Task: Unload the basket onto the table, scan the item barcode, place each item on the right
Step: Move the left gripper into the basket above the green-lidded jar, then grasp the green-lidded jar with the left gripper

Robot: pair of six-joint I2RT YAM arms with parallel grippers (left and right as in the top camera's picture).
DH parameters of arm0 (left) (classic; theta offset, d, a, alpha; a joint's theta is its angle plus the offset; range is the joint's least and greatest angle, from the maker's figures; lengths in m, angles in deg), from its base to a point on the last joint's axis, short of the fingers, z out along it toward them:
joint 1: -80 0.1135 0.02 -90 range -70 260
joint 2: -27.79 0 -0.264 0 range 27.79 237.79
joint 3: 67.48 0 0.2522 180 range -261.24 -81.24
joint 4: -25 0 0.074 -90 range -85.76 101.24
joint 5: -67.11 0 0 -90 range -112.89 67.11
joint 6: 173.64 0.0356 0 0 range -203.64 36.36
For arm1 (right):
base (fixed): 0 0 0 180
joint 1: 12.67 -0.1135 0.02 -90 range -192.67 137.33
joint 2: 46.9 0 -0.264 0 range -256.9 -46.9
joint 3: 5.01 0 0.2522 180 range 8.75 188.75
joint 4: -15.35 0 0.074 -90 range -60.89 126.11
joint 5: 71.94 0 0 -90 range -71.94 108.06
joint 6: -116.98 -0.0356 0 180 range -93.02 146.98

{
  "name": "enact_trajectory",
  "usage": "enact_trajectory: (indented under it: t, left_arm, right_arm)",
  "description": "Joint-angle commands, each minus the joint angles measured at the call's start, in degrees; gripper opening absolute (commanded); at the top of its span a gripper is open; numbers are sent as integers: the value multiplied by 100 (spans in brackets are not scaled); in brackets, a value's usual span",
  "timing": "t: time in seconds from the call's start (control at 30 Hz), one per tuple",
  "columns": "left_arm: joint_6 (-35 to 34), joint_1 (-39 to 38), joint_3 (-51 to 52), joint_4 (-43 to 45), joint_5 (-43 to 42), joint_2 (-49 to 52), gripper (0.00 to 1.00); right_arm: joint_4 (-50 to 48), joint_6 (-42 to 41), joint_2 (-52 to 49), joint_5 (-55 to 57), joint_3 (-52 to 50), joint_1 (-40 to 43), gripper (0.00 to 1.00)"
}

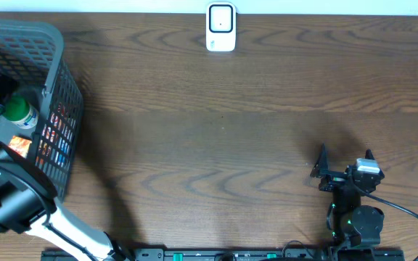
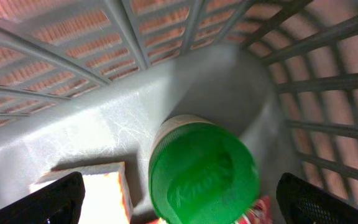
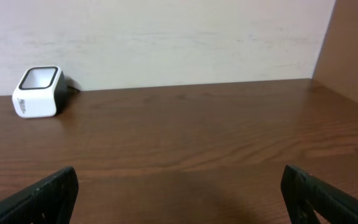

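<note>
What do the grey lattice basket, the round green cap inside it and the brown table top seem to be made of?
Grey lattice basket: likely moulded plastic, matte, with fine scuffs on its floor. Round green cap: probably plastic, smooth, slight sheen, raised lettering. Brown table top: wood or wood-look laminate, by its grain pattern; which, I cannot tell.
</note>
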Motion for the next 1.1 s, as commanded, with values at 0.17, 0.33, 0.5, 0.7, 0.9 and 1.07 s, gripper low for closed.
enact_trajectory:
  t: [0.17, 0.33, 0.5, 0.7, 0.9, 1.07]
  left_arm:
    - [55, -46, 24, 17, -275, -162, 98]
    - [55, -262, 24, 238, -258, 74, 98]
    - [52, -374, 28, 181, 258, 350, 98]
    - [55, -341, 28, 142, 334, 358, 98]
    - [61, -341, 26, 70, 332, 321, 98]
    - [140, -341, 26, 52, 369, 129, 98]
  right_arm:
    - [24, -72, 28, -11, -4, 35, 99]
    - [24, -72, 28, -11, -4, 33, 99]
    - [24, -70, 28, -11, -4, 33, 99]
    - [26, -72, 31, -11, -4, 33, 99]
    - [24, -72, 28, -11, -4, 33, 99]
    - [26, -72, 28, -11, -4, 33, 99]
